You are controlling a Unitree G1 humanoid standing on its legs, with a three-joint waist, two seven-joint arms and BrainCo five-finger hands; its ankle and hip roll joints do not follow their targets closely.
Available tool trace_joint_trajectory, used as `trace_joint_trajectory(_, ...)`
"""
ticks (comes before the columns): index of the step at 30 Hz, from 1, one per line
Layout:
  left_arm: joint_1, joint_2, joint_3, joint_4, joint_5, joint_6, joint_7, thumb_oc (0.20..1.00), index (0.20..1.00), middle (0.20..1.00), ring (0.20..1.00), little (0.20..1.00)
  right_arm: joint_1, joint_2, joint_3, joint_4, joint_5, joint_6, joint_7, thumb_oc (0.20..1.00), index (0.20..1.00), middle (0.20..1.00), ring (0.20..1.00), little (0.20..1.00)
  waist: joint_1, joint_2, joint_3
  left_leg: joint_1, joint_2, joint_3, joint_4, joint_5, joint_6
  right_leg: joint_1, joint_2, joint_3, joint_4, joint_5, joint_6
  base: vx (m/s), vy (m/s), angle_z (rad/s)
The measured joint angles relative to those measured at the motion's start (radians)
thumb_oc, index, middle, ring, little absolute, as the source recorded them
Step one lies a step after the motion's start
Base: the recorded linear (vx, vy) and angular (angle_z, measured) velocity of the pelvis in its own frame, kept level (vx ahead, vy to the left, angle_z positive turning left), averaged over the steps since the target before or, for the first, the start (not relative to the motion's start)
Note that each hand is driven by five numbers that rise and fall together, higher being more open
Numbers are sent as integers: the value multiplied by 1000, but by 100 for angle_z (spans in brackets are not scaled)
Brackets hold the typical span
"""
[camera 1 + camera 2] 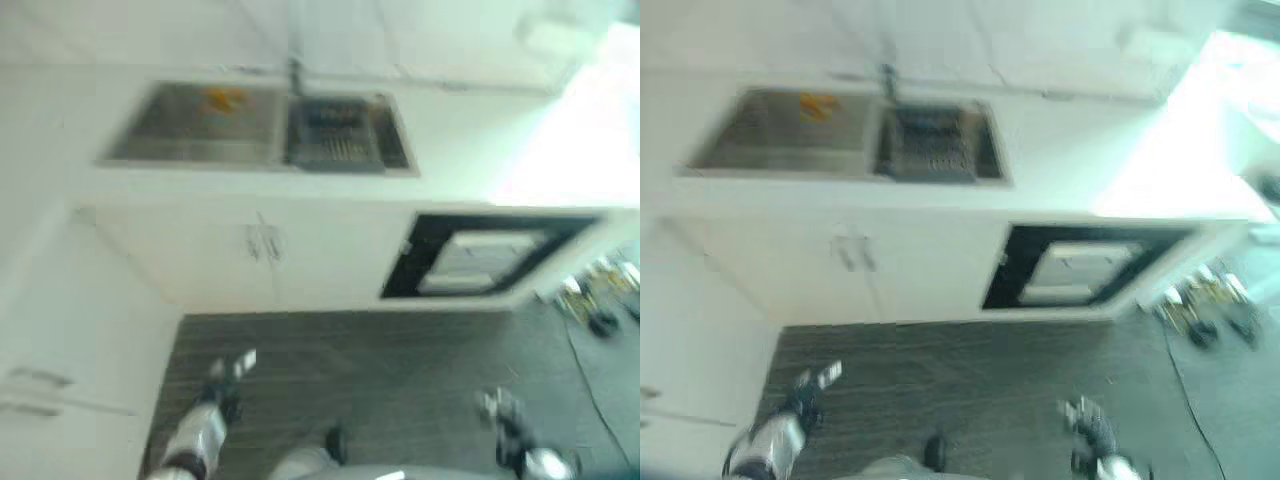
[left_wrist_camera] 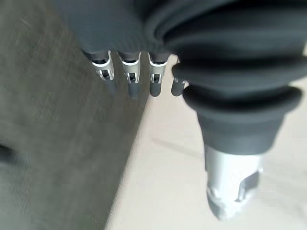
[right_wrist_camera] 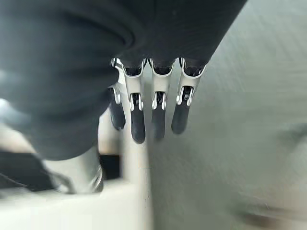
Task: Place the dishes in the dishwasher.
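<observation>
Facing dishwasher (image 1: 487, 258), no legible writing.

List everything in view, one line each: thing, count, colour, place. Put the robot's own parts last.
Sink: one, steel, two basins set in the counter; something orange lies in its left basin, a dark rack in the right.
Tap: one, dark, behind the sink.
Counter: one, white, across the far side.
Cupboard doors: two, white, under the sink.
Dishwasher: one, black front with a pale panel, right of the cupboard doors.
Floor: dark grey.
Left hand: open, low over the floor.
Right hand: open, low over the floor.
</observation>
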Motion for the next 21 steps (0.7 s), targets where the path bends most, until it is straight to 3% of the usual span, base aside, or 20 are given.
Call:
trace_joint_trajectory(1,42,23,13,16,6,-6,-28,1000,1000,1000,1000,1000,-2,-3,-3,21,10,-14,24,1000,1000,1000,1000,1000,-8,8,4,15,99,-39,-20,27,-8,-44,-42,5,-2,-22,66,207,-165,142)
trace_joint_trajectory(2,74,45,33,40,5,-8,-53,1000,1000,1000,1000,1000,-38,9,-17,74,14,-11,26,1000,1000,1000,1000,1000,-12,-29,21,74,77,-62,-91,56,-74,-53,-112,16,-2,-7,97,254,-243,74)
trace_joint_trajectory(3,115,41,59,61,-5,-1,-103,1000,1000,1000,1000,1000,-63,8,-23,98,13,-14,43,1000,1000,1000,1000,1000,-1,-34,17,134,64,-41,-143,57,-87,-67,-119,14,8,-7,99,181,-218,44)
trace_joint_trajectory(4,143,27,62,60,-8,8,-146,1000,1000,1000,1000,1000,-77,-2,-29,97,14,-20,57,1000,1000,1000,1000,1000,9,-25,12,162,52,-32,-145,46,-65,-91,-107,6,28,4,104,226,-286,13)
trace_joint_trajectory(5,154,-2,78,65,-37,36,-195,1000,1000,1000,1000,1000,-96,-8,-39,108,26,-19,78,1000,1000,1000,1000,1000,24,-14,4,182,43,-33,-157,48,-51,-131,-81,7,88,2,89,157,-232,39)
trace_joint_trajectory(6,150,-39,97,82,-59,51,-225,1000,1000,1000,1000,1000,-96,-9,-55,113,28,-19,94,1000,1000,1000,1000,1000,13,5,-14,191,48,-59,-172,52,-53,-127,-66,7,95,2,61,169,-246,37)
trace_joint_trajectory(7,165,-88,99,82,-98,57,-256,1000,1000,1000,1000,1000,-95,-9,-68,124,29,-13,120,1000,1000,1000,1000,1000,22,47,-40,217,80,-64,-221,58,-61,-91,-36,-19,30,7,54,185,-288,31)
trace_joint_trajectory(9,167,-137,101,93,-129,79,-287,1000,1000,1000,1000,1000,-98,-12,-69,126,27,-11,140,1000,1000,1000,1000,1000,18,100,-50,253,131,-79,-256,109,-116,-22,28,-34,-71,48,26,149,-277,3)
trace_joint_trajectory(12,110,-150,100,133,-130,114,-344,1000,1000,1000,1000,1000,-94,-12,-68,153,6,25,147,1000,1000,1000,1000,1000,13,85,-48,218,138,-52,-132,140,-139,64,41,-69,-188,83,-6,8,-121,17)
trace_joint_trajectory(13,80,-150,91,132,-124,119,-365,1000,1000,1000,1000,1000,-94,-20,-68,152,6,31,144,1000,1000,1000,1000,1000,8,76,-46,172,141,-17,-66,169,-168,78,38,-85,-187,90,-27,-42,0,33)
trace_joint_trajectory(14,34,-150,87,131,-122,129,-374,1000,1000,1000,1000,1000,-93,-34,-68,152,7,42,133,1000,1000,1000,1000,1000,-2,67,-44,148,147,40,-51,209,-176,80,32,-111,-183,86,-44,-13,63,81)
trace_joint_trajectory(15,-5,-145,63,122,-123,150,-383,1000,1000,1000,1000,1000,-96,-67,-69,152,10,56,123,1000,1000,1000,1000,1000,-34,72,-38,156,164,134,-89,203,-157,80,26,-154,-181,80,-61,35,105,91)
trace_joint_trajectory(16,-26,-151,43,111,-122,154,-392,1000,1000,1000,1000,1000,-97,-97,-73,153,12,63,120,1000,1000,1000,1000,1000,-47,89,-37,178,169,172,-151,204,-156,81,27,-165,-182,63,-52,89,123,60)
trace_joint_trajectory(18,-38,-165,4,111,-95,155,-398,1000,1000,1000,1000,1000,-119,-123,-130,194,33,89,103,1000,1000,1000,1000,1000,-61,122,-35,305,165,155,-353,206,-155,99,47,-149,-182,63,-42,85,92,-1)
trace_joint_trajectory(19,-38,-166,-9,113,-81,157,-397,1000,1000,1000,1000,1000,-116,-123,-139,196,33,96,103,1000,1000,1000,1000,1000,-75,128,-36,341,166,154,-375,209,-150,112,58,-152,-184,60,-41,74,58,-4)
trace_joint_trajectory(20,-40,-172,-20,111,-82,157,-396,1000,1000,1000,1000,1000,-104,-128,-138,193,32,99,103,1000,1000,1000,1000,1000,-85,158,-38,365,182,152,-375,202,-140,109,95,-154,-186,59,-43,94,56,7)
trace_joint_trajectory(21,-53,-173,-16,114,-81,157,-392,1000,1000,1000,1000,1000,-93,-120,-139,195,31,101,102,1000,1000,1000,1000,1000,-92,168,-38,353,201,161,-373,154,-128,97,110,-156,-179,58,-50,93,56,-1)
